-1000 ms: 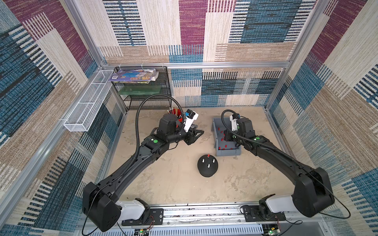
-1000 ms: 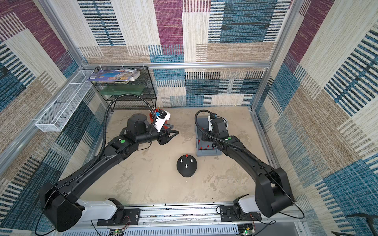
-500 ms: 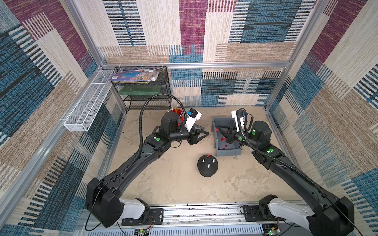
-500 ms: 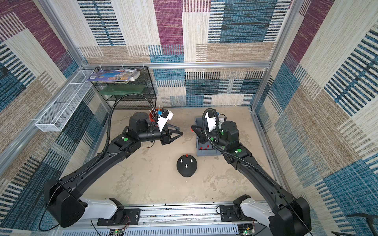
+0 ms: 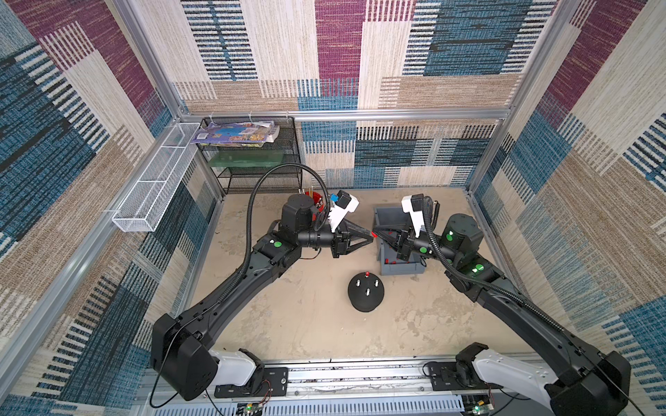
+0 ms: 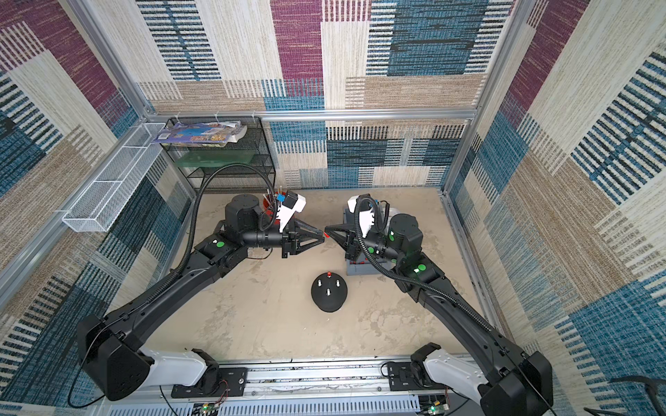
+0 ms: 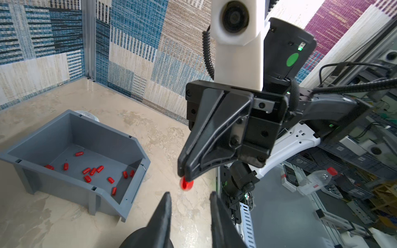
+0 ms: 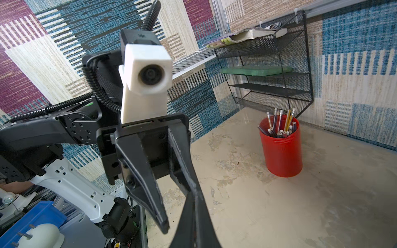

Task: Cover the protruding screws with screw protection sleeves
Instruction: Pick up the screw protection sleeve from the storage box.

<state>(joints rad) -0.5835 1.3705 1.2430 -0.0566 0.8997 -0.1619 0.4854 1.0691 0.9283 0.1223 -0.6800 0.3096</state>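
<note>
Grey bin (image 7: 64, 186), open-topped, is sitting on the tabletop beside the right arm and is holding loose screw protection sleeves (image 7: 93, 171); eleven are lying scattered on its floor in the left wrist view. One further piece, the held sleeve (image 7: 186, 184), is being pinched in the air off the bin's side by the right gripper (image 7: 184, 175), whose jaws are pressed together on it. The left gripper (image 7: 190, 192) is facing it tip to tip, its two fingers (image 7: 166, 206) standing apart with the held sleeve just ahead of them. Black dome (image 5: 365, 302) is resting on the table apart from the bin, towards the arms' bases, and is carrying four protruding screws (image 5: 368, 291): one is wearing a red cap (image 5: 367, 274), three are standing bare. Red cup (image 8: 281, 154) is standing near the back wall just in front of the black mesh rack (image 8: 305, 64) and is holding a bundle of pencils (image 8: 279, 124), too crowded to count. The rack is bearing magazines (image 8: 247, 35) on its top shelf and one green slab (image 8: 255, 70) on the shelf below.
</note>
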